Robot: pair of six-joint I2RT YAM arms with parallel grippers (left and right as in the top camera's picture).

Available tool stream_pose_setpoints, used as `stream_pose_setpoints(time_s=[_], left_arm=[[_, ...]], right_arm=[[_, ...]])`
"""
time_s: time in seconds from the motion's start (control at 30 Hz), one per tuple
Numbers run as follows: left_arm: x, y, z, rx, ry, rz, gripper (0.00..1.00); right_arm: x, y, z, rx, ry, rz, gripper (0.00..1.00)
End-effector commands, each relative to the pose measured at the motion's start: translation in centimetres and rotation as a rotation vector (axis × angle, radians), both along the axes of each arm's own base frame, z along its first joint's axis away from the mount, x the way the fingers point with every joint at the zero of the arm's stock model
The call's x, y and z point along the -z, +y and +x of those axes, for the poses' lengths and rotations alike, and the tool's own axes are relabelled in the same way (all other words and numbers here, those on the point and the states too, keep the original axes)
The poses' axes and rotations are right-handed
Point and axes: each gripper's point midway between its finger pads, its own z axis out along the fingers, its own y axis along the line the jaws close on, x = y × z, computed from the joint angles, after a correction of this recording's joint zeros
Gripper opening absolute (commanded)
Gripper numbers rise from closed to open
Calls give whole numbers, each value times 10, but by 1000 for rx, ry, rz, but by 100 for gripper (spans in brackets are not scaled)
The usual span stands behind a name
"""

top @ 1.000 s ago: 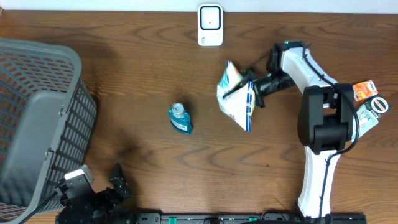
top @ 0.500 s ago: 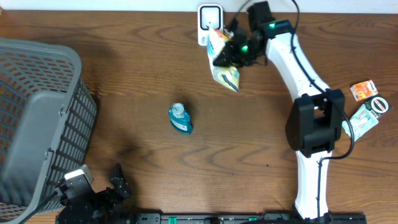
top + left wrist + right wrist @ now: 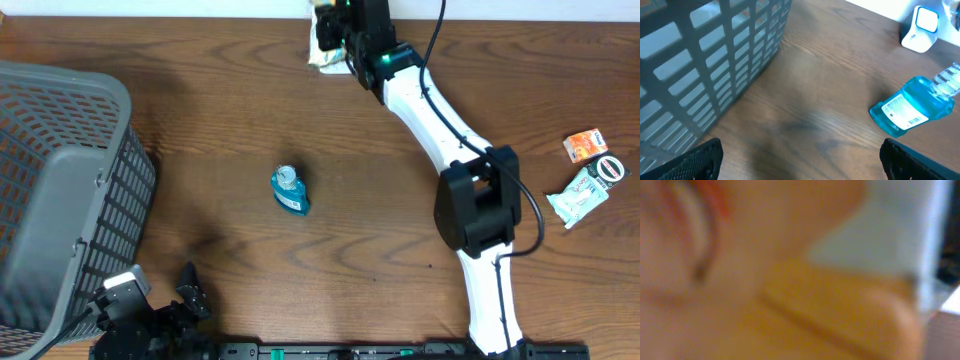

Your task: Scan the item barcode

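Two arms stand at a brown wooden table [image 3: 200, 100]. At the top centre of the overhead view the right gripper [image 3: 337, 30] reaches to the far edge of the table. It is closed down narrow on a pale, crinkled packet [image 3: 323, 52], which hangs right at the upper edge of the frame. The white scanner [image 3: 921, 26] shows in the upper right of the left wrist view. From above it is almost wholly covered by the packet and the gripper, and I cannot tell whether packet and scanner touch. The right wrist view is only a close blur of orange, tan and pale blue-white. In the lower left of the overhead view the left gripper [image 3: 175, 300] is spread wide and holds nothing. Its dark fingers [image 3: 695, 161] sit in the lower corners of its own view with bare wood between them. A blue bottle [image 3: 289, 189] stands upright near the middle of the table, its barcode label facing the left gripper. A grey basket [image 3: 60, 180] fills the left edge, and some small packs [image 3: 580, 192] lie close together at the right edge.
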Motion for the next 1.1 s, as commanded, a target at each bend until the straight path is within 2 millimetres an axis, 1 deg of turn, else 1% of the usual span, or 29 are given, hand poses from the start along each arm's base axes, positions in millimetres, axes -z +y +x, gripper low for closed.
stream_pose_setpoints(time_s=[0.0, 0.03, 0.1, 0.23, 0.3, 0.43, 0.5, 0.57, 0.6, 0.63, 0.67, 0.7, 0.73, 0.77, 0.8, 0.83, 0.87, 0.9, 0.93, 1.03, 1.07], left_arm=[[-3, -1, -1, 14, -12, 12, 99], [-3, -1, -1, 13, -12, 12, 99], [-3, -1, -1, 13, -12, 12, 99], [-3, -1, -1, 13, -12, 12, 99], [-3, -1, -1, 14, -12, 12, 99], [-3, -1, -1, 13, -12, 12, 99], [-3, -1, -1, 13, -12, 12, 99], [-3, -1, -1, 13, -12, 12, 99], [-3, -1, -1, 13, -12, 12, 99], [-3, -1, -1, 13, -12, 12, 99], [-3, -1, -1, 13, -12, 12, 99], [-3, -1, -1, 13, -12, 12, 98], [-3, -1, -1, 13, -12, 12, 99], [-3, -1, -1, 13, -12, 12, 99], [-3, -1, -1, 13, -12, 12, 99], [-3, -1, -1, 13, -12, 12, 99], [-3, -1, -1, 14, -12, 12, 99], [-3, -1, -1, 14, -12, 12, 99], [-3, -1, -1, 13, -12, 12, 99], [-3, -1, -1, 13, -12, 12, 99], [-3, -1, -1, 14, -12, 12, 99]], right_arm=[[36, -29, 31, 142, -31, -33, 1], [41, -30, 36, 149, -47, -27, 1], [43, -29, 40, 151, -69, -15, 1], [33, -28, 44, 153, -112, 5, 1], [28, -33, 46, 181, -130, 5, 1], [35, -47, 43, 266, -79, -28, 1], [30, -63, 35, 332, -38, -84, 1], [19, -81, 23, 373, 14, -136, 1], [7, -103, 10, 409, 64, -179, 1], [3, -113, 4, 430, 85, -200, 1], [-2, -129, -4, 461, 116, -233, 1], [-5, -145, -13, 494, 150, -269, 1], [-6, -167, -25, 537, 201, -310, 1], [-5, -181, -34, 564, 239, -332, 1], [2, -206, -52, 599, 326, -371, 1], [6, -222, -61, 618, 376, -390, 1], [18, -249, -75, 648, 462, -431, 1], [27, -271, -86, 676, 526, -456, 1], [41, -300, -96, 718, 598, -477, 1], [67, -350, -109, 817, 688, -472, 1], [81, -386, -122, 954, 723, -459, 1]])
